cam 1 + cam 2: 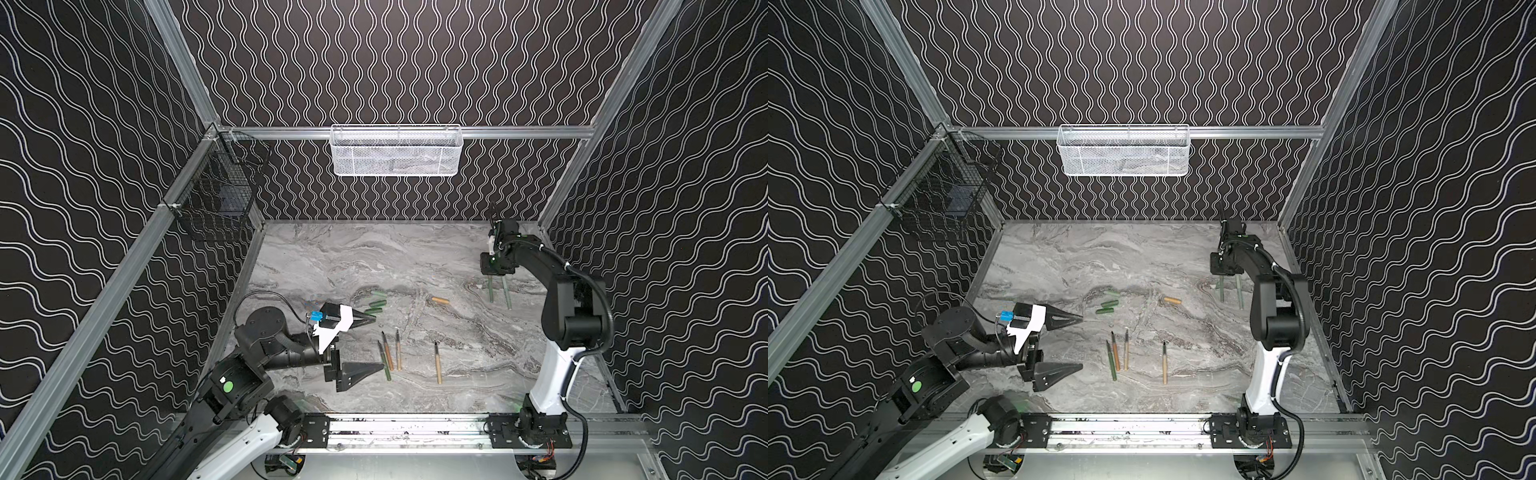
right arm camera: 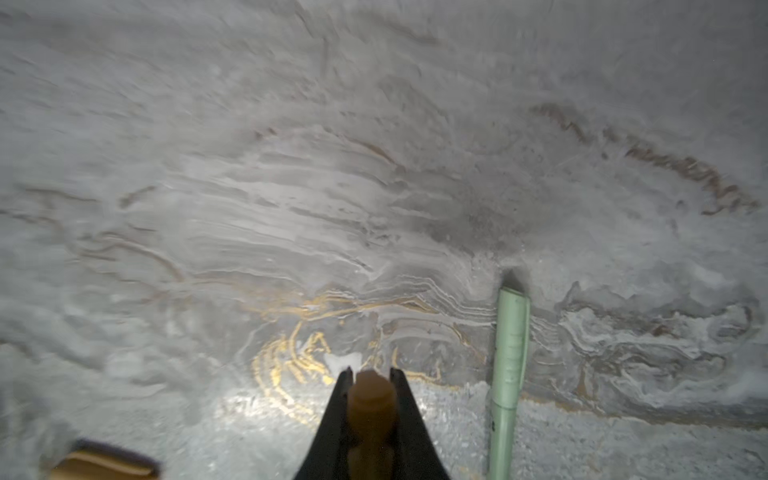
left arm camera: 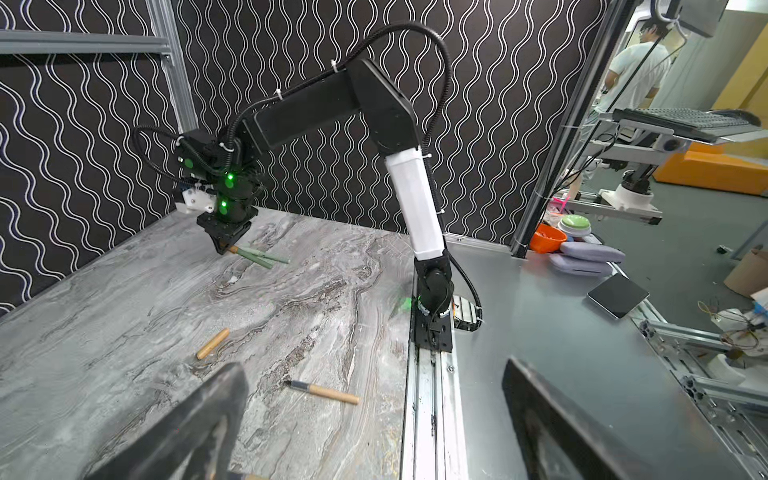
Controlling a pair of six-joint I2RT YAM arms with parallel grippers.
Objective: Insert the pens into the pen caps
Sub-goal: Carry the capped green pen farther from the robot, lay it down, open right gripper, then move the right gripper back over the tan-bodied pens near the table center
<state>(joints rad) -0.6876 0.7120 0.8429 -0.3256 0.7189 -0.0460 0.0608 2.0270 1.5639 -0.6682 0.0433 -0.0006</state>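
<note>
A white mesh basket (image 1: 395, 151) hangs from the rail (image 1: 519, 132) above the table's back edge. Something greyish lies in it, too blurred through the mesh to name. A black wire basket (image 1: 216, 195) hangs by the back left corner with one dark boxy thing (image 1: 228, 200) inside.

On the marbled table (image 1: 365, 257) I count six pens. Four lie bare, side by side near the middle of the front edge, dark tips toward the back: one dark green pen (image 1: 385, 365), one orange pen (image 1: 389, 355) and two tan pens (image 1: 399, 351) (image 1: 437, 365). Two pale green pens (image 1: 491, 290) (image 1: 507, 295) lie close together near the right edge, toward the back right corner. In the right wrist view one of them (image 2: 509, 353) wears a matching cap, thicker than its barrel.

Of loose caps, three green caps (image 1: 376, 300) lie bunched left of the centre, though they are small and the count is not sure. One orange cap (image 1: 439, 300) lies alone right of the centre.

The right gripper (image 2: 371, 372) points down just behind the pale green pens, its jaws clamped on a brown-orange cap (image 2: 370, 411). Whether that cap touches the table cannot be told.

The left gripper (image 1: 379, 343) is near the front left with jaws wide apart and nothing between them. Its far finger (image 1: 361, 321) is near the green caps and its near finger (image 1: 361, 370) is just beside the dark green pen.
</note>
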